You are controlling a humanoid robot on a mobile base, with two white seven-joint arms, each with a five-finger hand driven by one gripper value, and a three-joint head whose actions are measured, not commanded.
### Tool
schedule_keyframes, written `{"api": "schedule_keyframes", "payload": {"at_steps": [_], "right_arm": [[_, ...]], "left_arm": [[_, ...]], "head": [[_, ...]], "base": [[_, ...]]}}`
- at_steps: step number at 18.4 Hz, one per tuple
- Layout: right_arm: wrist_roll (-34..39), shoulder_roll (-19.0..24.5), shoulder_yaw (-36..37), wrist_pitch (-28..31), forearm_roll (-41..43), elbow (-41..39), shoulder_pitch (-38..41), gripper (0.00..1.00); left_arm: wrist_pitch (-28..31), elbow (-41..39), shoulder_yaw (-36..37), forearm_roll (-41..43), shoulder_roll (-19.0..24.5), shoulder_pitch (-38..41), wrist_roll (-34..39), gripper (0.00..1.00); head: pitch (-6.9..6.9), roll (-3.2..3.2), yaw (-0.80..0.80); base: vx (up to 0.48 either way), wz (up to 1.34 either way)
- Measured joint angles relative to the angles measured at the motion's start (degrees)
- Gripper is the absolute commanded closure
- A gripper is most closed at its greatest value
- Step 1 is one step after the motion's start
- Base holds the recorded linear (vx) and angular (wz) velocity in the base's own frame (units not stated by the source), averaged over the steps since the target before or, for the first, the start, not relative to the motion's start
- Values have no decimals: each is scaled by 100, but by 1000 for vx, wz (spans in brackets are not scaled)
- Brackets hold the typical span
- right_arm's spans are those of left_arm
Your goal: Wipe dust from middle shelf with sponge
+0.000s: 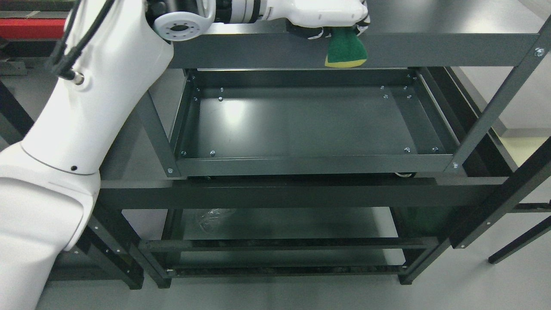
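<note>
Green sponge [345, 51], left hand [329, 21], middle shelf [301, 125]

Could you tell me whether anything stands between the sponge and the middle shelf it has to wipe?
The left hand holds the sponge in front of the top shelf's front rail. Below it the middle shelf lies bare; nothing visible blocks the way.

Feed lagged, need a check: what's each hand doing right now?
Left hand: closed on the sponge, up by the top shelf edge.
Right hand: not in view.
</note>
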State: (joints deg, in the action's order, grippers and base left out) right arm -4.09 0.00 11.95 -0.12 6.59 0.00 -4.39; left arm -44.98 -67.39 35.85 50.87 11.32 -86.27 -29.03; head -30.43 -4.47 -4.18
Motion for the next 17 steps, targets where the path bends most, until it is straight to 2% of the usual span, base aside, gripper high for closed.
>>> {"api": "schedule_keyframes", "payload": {"at_steps": [9,17], "right_arm": [[-4,0,0,0,0,0,-1,0],[-4,0,0,0,0,0,0,0]], "left_arm": [[-1,-476,-616,-640,879,416,-795,98],[-1,-976,-944,-2009,1511,674,-1499,98]], "head": [[0,0,0],[0,0,0]], "base": [[-2,-10],[-1,12]]}}
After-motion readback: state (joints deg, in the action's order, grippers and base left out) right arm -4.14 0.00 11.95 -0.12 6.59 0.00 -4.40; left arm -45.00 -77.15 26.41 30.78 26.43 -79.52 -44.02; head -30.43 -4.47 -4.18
